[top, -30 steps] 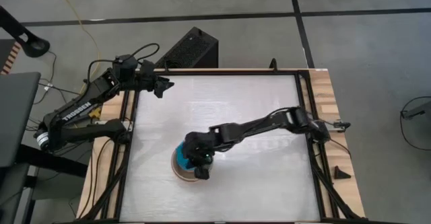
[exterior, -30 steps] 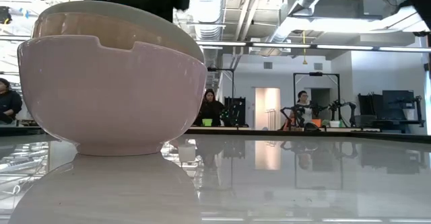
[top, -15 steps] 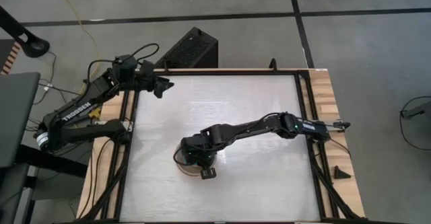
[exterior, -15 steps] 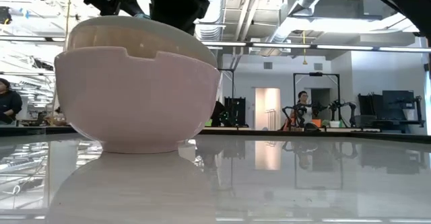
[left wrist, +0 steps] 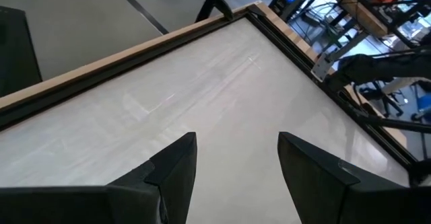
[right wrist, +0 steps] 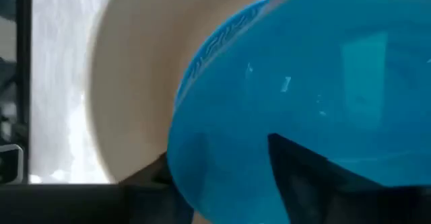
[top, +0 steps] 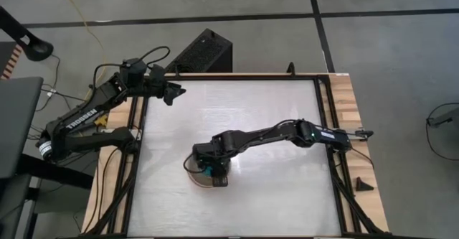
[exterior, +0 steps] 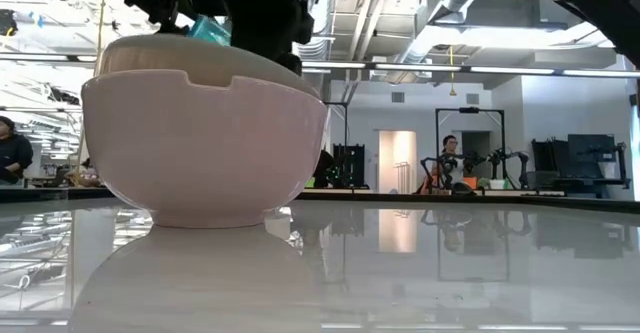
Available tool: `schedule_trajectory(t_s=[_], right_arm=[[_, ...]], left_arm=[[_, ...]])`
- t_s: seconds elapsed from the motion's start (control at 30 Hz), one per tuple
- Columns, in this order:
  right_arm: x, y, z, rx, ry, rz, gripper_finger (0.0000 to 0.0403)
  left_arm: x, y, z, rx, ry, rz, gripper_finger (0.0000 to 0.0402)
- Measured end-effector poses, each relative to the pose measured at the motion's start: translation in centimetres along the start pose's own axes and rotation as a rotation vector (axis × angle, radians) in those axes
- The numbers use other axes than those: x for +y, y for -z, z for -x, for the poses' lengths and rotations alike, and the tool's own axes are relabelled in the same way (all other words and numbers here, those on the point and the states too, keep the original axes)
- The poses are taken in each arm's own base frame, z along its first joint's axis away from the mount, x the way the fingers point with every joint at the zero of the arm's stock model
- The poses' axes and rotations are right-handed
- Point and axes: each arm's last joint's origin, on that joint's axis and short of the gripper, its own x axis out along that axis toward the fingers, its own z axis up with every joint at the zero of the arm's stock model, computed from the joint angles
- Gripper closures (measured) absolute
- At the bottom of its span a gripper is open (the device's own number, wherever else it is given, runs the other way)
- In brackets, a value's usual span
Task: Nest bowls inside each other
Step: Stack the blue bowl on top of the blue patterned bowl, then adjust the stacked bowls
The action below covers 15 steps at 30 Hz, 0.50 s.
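Nearest the low camera, the pink bowl (exterior: 205, 143) holds the stack, a cream bowl (exterior: 200, 55) tucked inside it. Right end effector (top: 213, 171) sits over the stack, its grip state hard to tell, with a teal bowl (right wrist: 316, 83) under it. I'd lift straight up, no sideways drag. Left end effector (left wrist: 236, 177) waits released, far from the stack at the counter (top: 237, 117) corner.

The pink bowl (exterior: 205, 143) under my right arm looks like smooth plastic with a soft sheen, and the cream bowl (exterior: 160, 51) nested in it has the same finish. The blue bowl (right wrist: 303, 96) close to my wrist is glossier plastic (it catches bright glints). My table (top: 237, 117) has a pale, polished top that mirrors the room in the low view, edged with bare, light wood (top: 350, 117). My left gripper (left wrist: 236, 167) fingers are matt dark plastic.
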Motion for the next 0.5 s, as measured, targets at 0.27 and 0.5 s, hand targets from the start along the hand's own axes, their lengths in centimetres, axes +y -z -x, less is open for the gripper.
schedule_trajectory(t_s=[0.27,0.5], right_arm=[[0.8,-0.6,3.9,-0.111,-0.036,-0.055,0.0156],[2.5,-0.2,7.2,-0.175,-0.022,-0.069,0.0171]], left_arm=[[0.0,0.0,0.0,0.006,0.014,0.0,0.0205],[-0.2,0.1,0.0,0.028,0.06,0.003,0.0205]])
